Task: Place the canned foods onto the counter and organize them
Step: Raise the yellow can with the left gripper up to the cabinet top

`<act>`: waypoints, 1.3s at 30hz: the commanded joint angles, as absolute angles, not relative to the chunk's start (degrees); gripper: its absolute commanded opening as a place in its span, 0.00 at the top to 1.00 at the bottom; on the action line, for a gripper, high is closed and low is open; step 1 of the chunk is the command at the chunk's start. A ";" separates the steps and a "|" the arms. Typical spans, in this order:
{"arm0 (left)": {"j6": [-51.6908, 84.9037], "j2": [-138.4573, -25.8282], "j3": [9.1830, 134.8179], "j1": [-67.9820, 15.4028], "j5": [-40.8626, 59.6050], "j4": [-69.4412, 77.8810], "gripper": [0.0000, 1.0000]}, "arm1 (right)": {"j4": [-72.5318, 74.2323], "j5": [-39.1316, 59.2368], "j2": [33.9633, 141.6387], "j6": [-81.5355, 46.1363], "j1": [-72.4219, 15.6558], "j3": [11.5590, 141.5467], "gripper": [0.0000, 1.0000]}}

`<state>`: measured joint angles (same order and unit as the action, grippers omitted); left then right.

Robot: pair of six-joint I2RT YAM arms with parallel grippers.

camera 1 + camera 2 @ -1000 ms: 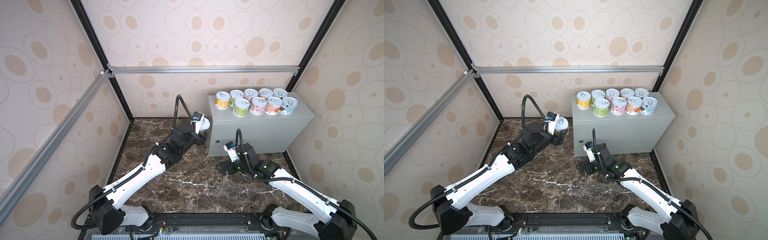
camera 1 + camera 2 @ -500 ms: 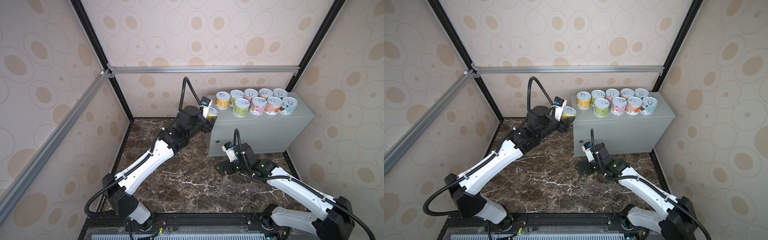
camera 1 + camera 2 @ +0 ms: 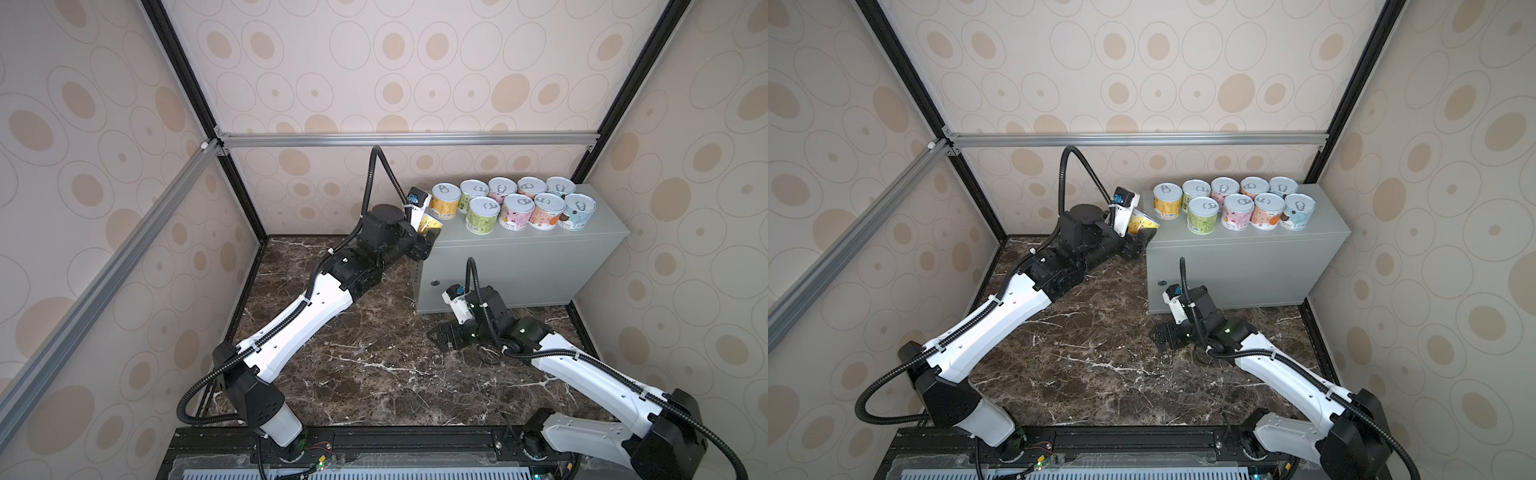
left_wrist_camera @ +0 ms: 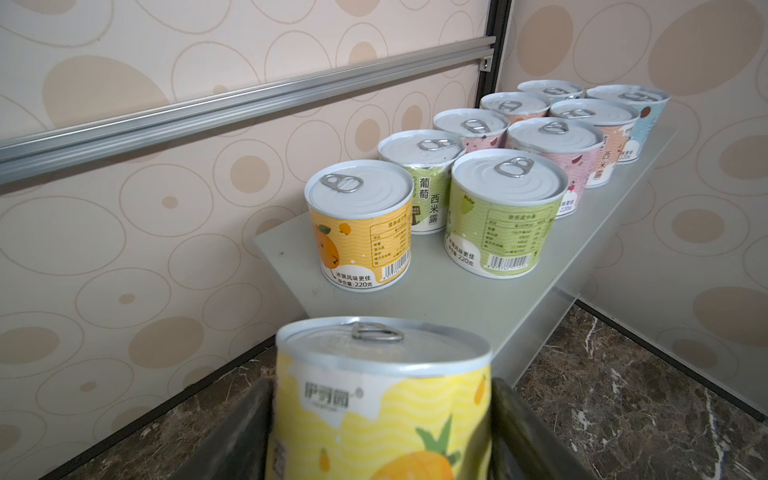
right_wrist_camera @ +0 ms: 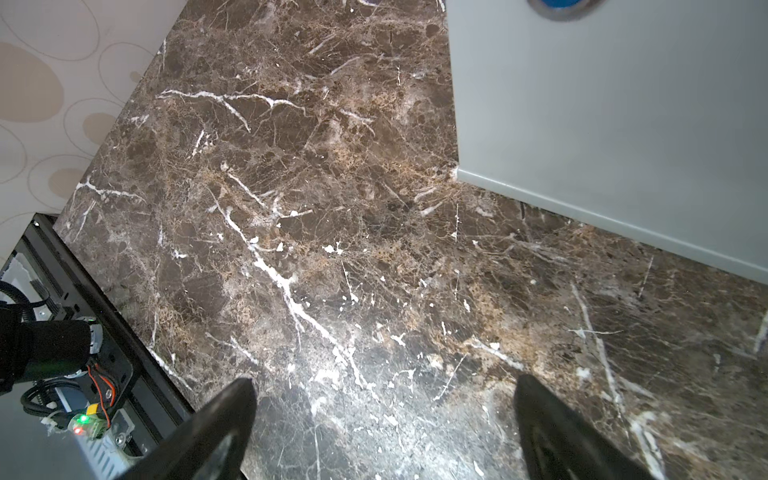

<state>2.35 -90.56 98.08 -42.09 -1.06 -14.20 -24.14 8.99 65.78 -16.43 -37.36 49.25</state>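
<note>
The yellow can (image 4: 386, 374) is in my left gripper (image 4: 380, 432), whose jaws are clamped on its two sides below the lid. In both top views it hangs tilted at the 9 o'clock end of the counter (image 3: 523, 270), about level with the top. I cannot tell whether it has crossed the edge.

Nine cans (image 3: 515, 203) already stand on the top in two rows, five along the 12 o'clock edge and four in front, packed close. The one gap is the front row's 9 o'clock end. It lies at 6 o'clock of the orange can (image 4: 359, 224) and 9 o'clock of the green can (image 4: 505, 212).

As I judge it, this is the carry-in of the last can, with placing not yet done. Next I need to bring the can upright, take it toward 3 o'clock over the top and lower it flat into that gap. It should end close beside the green can without nudging either neighbour, and only then should I let go.

My right gripper (image 5: 386, 399) hangs with its jaws wide apart and empty, low over the floor (image 5: 291, 187) at 6 o'clock of the counter.
</note>
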 commanded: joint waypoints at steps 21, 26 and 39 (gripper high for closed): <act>4.31 -80.11 86.89 -41.27 2.88 7.58 0.40 | -23.75 9.14 67.00 -16.39 -37.16 49.04 0.01; 6.71 -80.31 81.56 -40.69 5.43 19.14 0.40 | -23.65 9.14 66.73 -16.50 -37.10 48.53 0.01; 9.89 -87.47 78.09 -39.73 9.55 32.78 0.41 | -23.63 8.35 66.71 -15.83 -37.14 48.20 0.01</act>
